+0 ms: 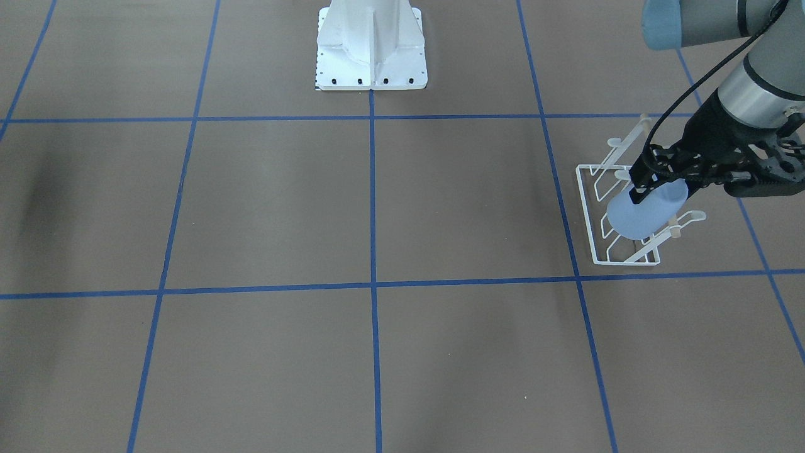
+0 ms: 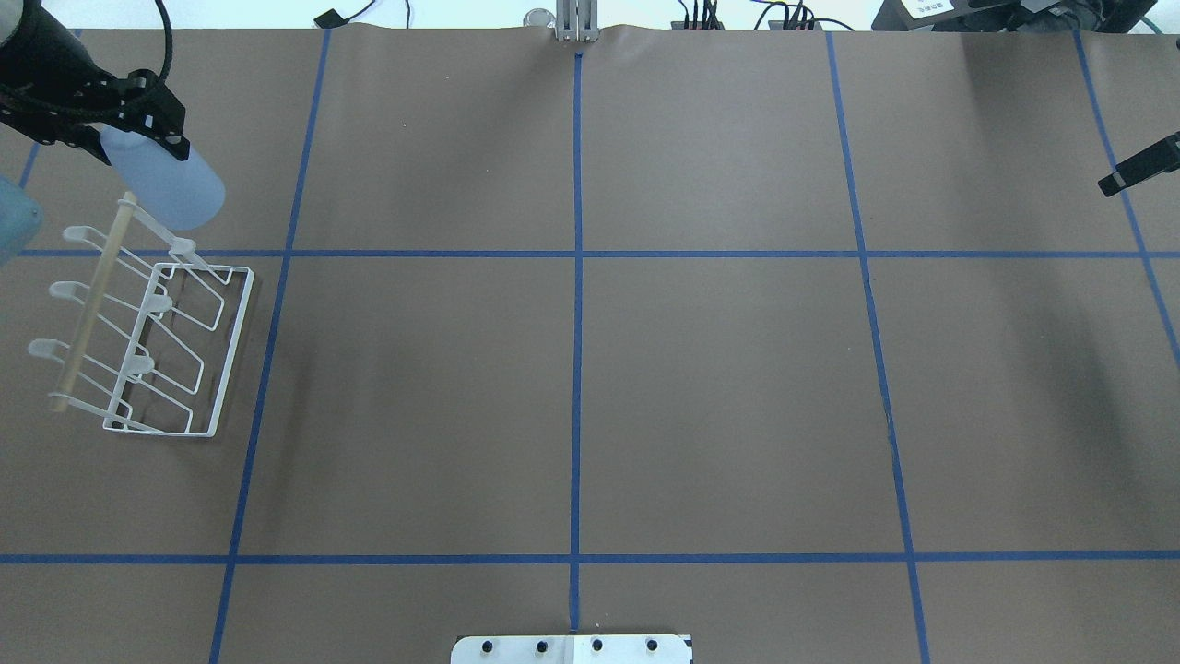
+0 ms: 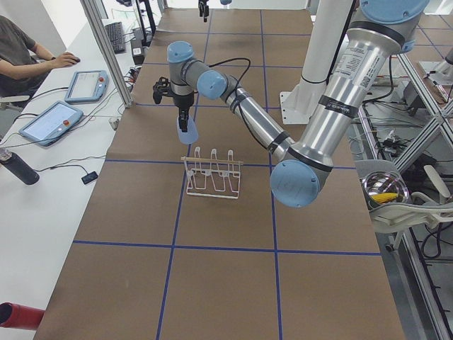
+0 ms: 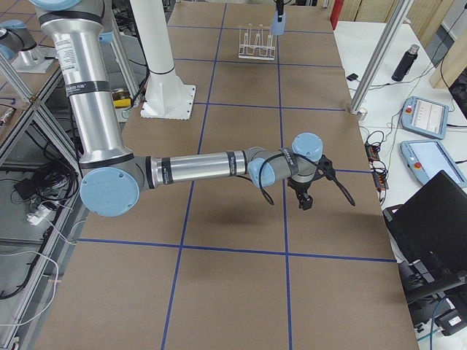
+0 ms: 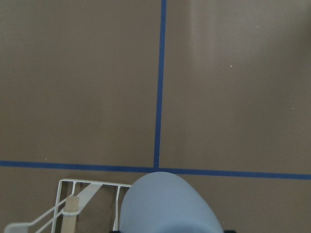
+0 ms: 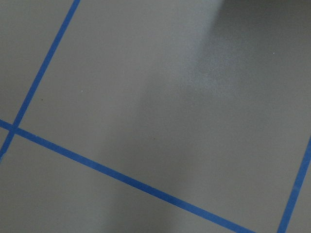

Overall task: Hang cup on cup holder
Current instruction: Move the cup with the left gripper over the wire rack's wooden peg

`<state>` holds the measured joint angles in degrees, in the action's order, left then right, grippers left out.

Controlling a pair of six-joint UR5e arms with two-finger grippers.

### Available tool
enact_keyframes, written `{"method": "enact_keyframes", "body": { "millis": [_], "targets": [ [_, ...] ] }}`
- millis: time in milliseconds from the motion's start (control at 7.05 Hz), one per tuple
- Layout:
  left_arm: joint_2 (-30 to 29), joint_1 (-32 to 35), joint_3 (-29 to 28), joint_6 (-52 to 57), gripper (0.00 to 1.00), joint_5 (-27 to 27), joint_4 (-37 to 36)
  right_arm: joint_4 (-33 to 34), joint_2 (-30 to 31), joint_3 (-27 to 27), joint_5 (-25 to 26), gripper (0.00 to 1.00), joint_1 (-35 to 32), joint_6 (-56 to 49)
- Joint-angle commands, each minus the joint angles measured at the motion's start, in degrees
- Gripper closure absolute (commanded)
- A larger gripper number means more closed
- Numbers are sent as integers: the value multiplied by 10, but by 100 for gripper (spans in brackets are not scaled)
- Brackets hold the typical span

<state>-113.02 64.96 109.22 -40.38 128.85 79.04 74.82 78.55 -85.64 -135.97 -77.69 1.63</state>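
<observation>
While the black two-finger left gripper [image 2: 132,146] sits in the upper left corner of the overhead frame, its fingers are clamped on one end of the plain light-blue tapered plastic cup [image 2: 175,189]. The cup slants out of the grip with its free end lower, held up off the table. Just below it in that frame stands the white wire cup holder [image 2: 92,304], with upturned prongs and a light wooden top rod. Its nearest prong [image 2: 182,245] lies right under the cup's free end. From the left side camera the cup hangs just above that end of the rack, apart from it as far as I can tell.

My reading is that the step in hand is lining the cup up over a prong. The next move calls for bringing the cup's open end over a rounded tip and lowering it before the fingers part; which end is open I cannot make out.

At the overhead frame's right edge, the right gripper [image 4: 303,197] hovers over the brown table [image 2: 719,387], well apart. Whether it is open I cannot tell.
</observation>
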Motion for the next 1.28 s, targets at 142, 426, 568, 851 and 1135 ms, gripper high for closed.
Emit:
{"method": "enact_keyframes", "body": {
  "millis": [142, 426, 568, 851, 1135],
  "targets": [
    [9, -38, -3, 9, 100, -6, 1, 1, 4, -6, 0, 0, 2, 3],
    [27, -41, -1, 15, 100, -4, 2, 1, 5, -7, 0, 0, 2, 5],
    [27, -41, 0, 15, 100, -2, 2, 1, 5, -7, -1, 0, 2, 5],
    [31, -41, -6, 17, 100, -6, 3, 1, 6, -10, -2, 0, 2, 7],
    [32, -41, -14, 30, 100, -6, 3, 1, 6, -10, -3, 0, 2, 8]
  ]
}}
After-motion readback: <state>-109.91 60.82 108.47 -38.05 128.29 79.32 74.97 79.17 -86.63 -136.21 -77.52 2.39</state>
